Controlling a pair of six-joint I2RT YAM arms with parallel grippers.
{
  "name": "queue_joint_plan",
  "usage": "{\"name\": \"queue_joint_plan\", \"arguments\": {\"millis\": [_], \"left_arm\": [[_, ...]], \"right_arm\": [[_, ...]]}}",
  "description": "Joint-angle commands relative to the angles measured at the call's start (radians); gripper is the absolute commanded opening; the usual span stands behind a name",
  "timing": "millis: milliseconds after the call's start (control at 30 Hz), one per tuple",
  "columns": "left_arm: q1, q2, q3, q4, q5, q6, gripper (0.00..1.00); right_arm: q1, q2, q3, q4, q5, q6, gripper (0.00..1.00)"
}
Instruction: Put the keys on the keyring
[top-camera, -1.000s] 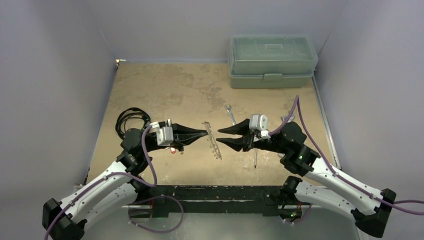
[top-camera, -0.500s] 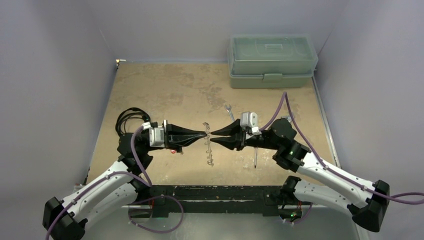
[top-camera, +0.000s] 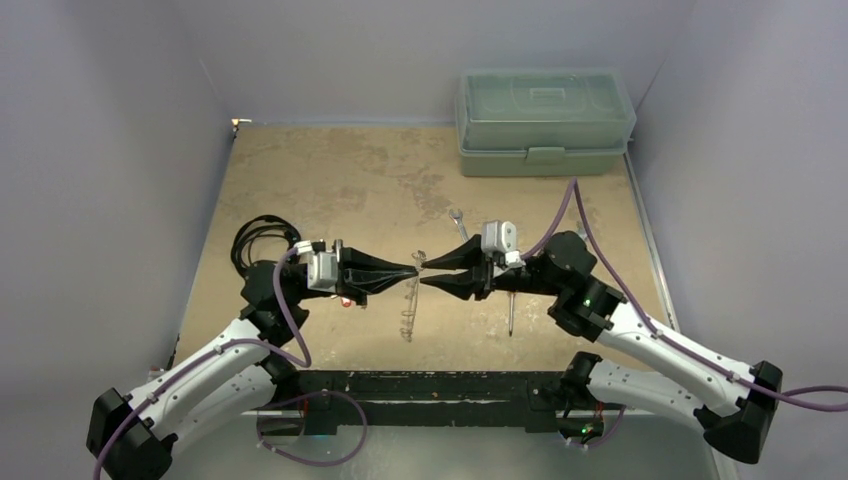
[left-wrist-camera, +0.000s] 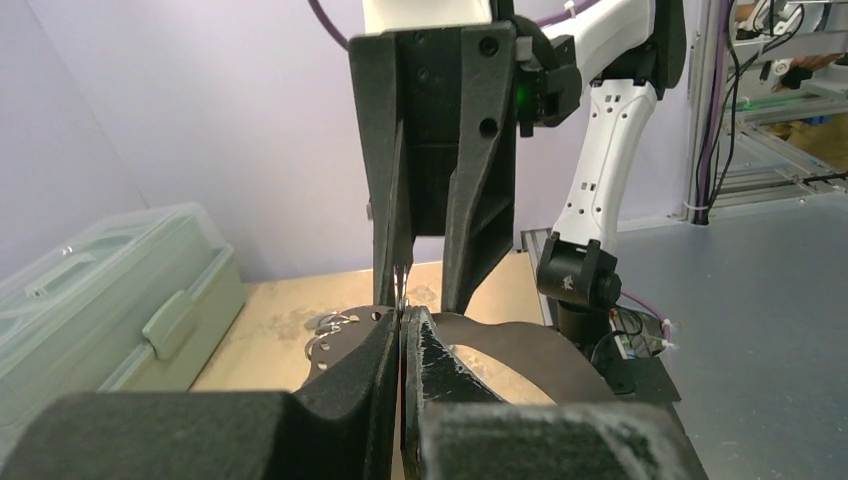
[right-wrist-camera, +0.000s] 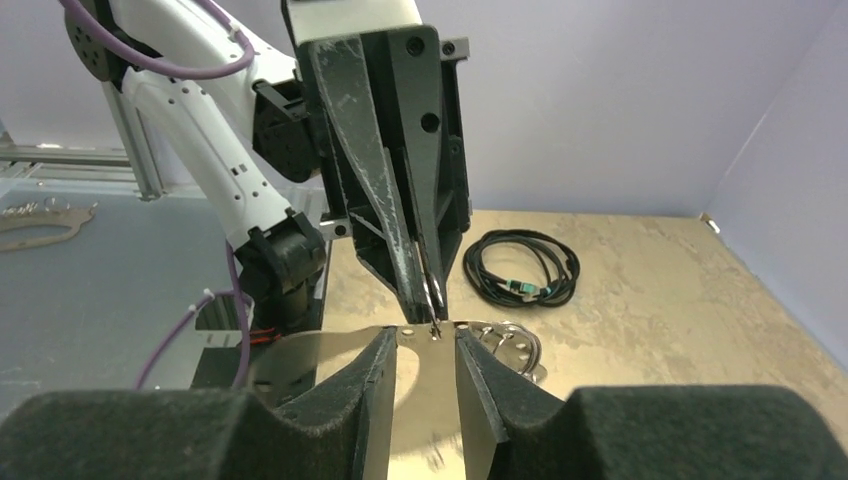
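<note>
The keyring (top-camera: 411, 298) hangs edge-on between the two arms, and my left gripper (top-camera: 417, 268) is shut on its top edge. In the right wrist view it is a shiny flat loop (right-wrist-camera: 425, 370) with small holes, and several tiny keys (right-wrist-camera: 512, 345) on rings fringe it. The left wrist view shows those keys (left-wrist-camera: 335, 325) beside my shut fingers (left-wrist-camera: 385, 345). My right gripper (top-camera: 425, 274) faces the left one tip to tip. Its jaws stand apart on either side of the held spot, with nothing clamped between them. A small red tag (top-camera: 346, 299) lies on the table under the left gripper.
A green lidded toolbox (top-camera: 545, 120) stands at the back right. A coiled black cable (top-camera: 262, 240) lies left, behind the left arm. A small silver spanner (top-camera: 461, 225) and a thin tool (top-camera: 511, 315) lie by the right arm. Walls close in both sides.
My right gripper has moved left until its tips meet the left gripper's. The keyring's hanging end has swung from the right to the left. The left gripper stayed shut.
</note>
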Motion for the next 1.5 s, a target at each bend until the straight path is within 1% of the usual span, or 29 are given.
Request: {"name": "queue_joint_plan", "arguments": {"millis": [0, 167, 500, 600, 833, 1200, 1467], "left_arm": [[0.008, -0.005, 0.015, 0.023, 0.014, 0.007, 0.0], [0.016, 0.0, 0.007, 0.093, 0.019, -0.041, 0.0], [0.022, 0.082, -0.006, 0.295, 0.078, -0.185, 0.0], [0.023, 0.099, -0.003, 0.298, 0.106, -0.202, 0.0], [0.024, 0.104, -0.006, 0.291, 0.11, -0.2, 0.0], [0.024, 0.123, -0.007, 0.322, 0.117, -0.228, 0.0], [0.025, 0.131, -0.01, 0.331, 0.12, -0.235, 0.0]], "right_arm": [[0.004, -0.072, 0.0, 0.002, 0.022, -0.033, 0.32], [0.004, -0.121, -0.054, 0.022, 0.037, -0.03, 0.37], [0.004, -0.091, -0.048, 0.075, 0.011, -0.019, 0.36], [0.004, -0.084, -0.047, 0.081, 0.009, -0.02, 0.36], [0.004, -0.08, -0.05, 0.102, 0.009, -0.016, 0.35], [0.004, -0.062, -0.042, 0.111, -0.004, -0.022, 0.29], [0.004, -0.047, -0.034, 0.115, -0.016, -0.026, 0.19]]}}
